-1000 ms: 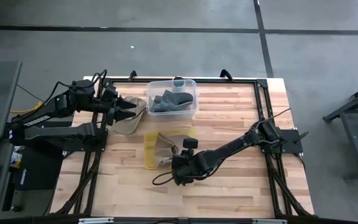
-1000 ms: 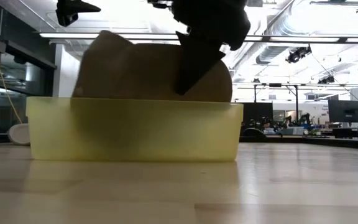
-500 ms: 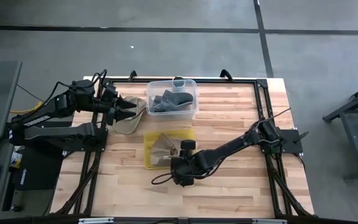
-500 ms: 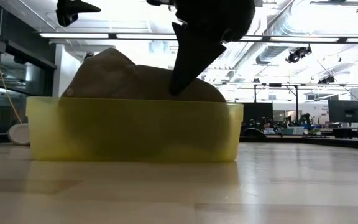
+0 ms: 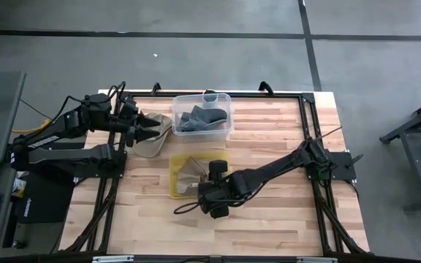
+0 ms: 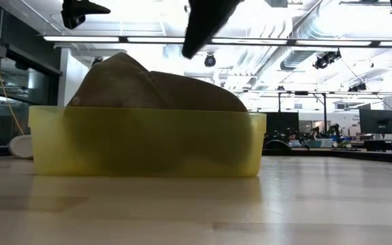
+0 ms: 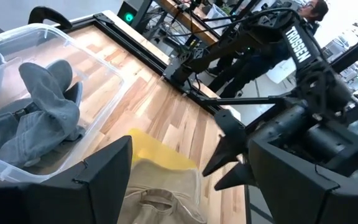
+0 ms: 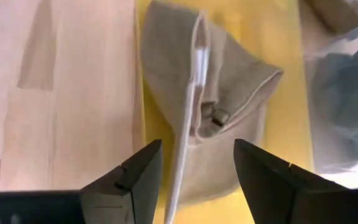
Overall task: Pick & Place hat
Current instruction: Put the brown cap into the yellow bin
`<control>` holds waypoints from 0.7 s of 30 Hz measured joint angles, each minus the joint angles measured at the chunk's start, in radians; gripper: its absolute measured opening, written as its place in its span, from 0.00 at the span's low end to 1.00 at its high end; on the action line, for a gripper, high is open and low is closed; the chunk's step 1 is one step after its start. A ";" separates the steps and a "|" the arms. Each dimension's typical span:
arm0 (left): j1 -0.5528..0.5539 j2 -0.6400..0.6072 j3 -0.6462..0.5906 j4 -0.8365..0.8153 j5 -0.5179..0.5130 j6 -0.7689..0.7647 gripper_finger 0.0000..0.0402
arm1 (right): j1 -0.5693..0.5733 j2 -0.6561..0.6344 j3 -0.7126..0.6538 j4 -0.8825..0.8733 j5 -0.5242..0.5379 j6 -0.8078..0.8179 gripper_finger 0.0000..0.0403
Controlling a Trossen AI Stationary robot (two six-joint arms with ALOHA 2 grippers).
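Observation:
A tan hat [image 8: 213, 106] lies slumped in the yellow tray [image 5: 177, 162], its crown showing above the tray wall [image 6: 148, 139] in the low view. My right gripper [image 8: 197, 168] hangs open just above the hat [image 5: 193, 174], its fingers apart and touching nothing. It shows only as a dark fingertip [image 6: 206, 17] at the top of the low view. My left gripper [image 5: 152, 130] waits open at the table's far left, above a second tan hat [image 5: 150, 145] that lies on the table.
A clear bin [image 5: 203, 113] with grey hats [image 7: 39, 118] stands at the far middle of the table. Black frame rails [image 5: 309, 124] run along the table's edges. Bare wood lies near and right of the yellow tray.
My right gripper has opened, let go of the tan hat and risen clear of it. The hat, which stood propped high in the tray, has sunk and now lies lower, with its crown toward one end.

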 joint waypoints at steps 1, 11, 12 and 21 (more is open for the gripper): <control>0.000 -0.002 0.000 0.000 -0.003 0.000 0.75 | -0.002 0.000 0.018 -0.008 0.004 -0.003 0.48; 0.000 -0.056 0.002 -0.169 -0.120 0.004 0.75 | -0.021 0.000 0.229 -0.223 0.082 0.009 0.48; 0.000 -0.059 0.002 -0.191 -0.138 0.001 0.75 | -0.026 0.000 0.255 -0.256 0.096 0.010 0.48; 0.000 -0.040 0.002 -0.345 -0.371 -0.084 0.75 | -0.120 -0.063 0.334 -0.399 0.125 0.037 0.48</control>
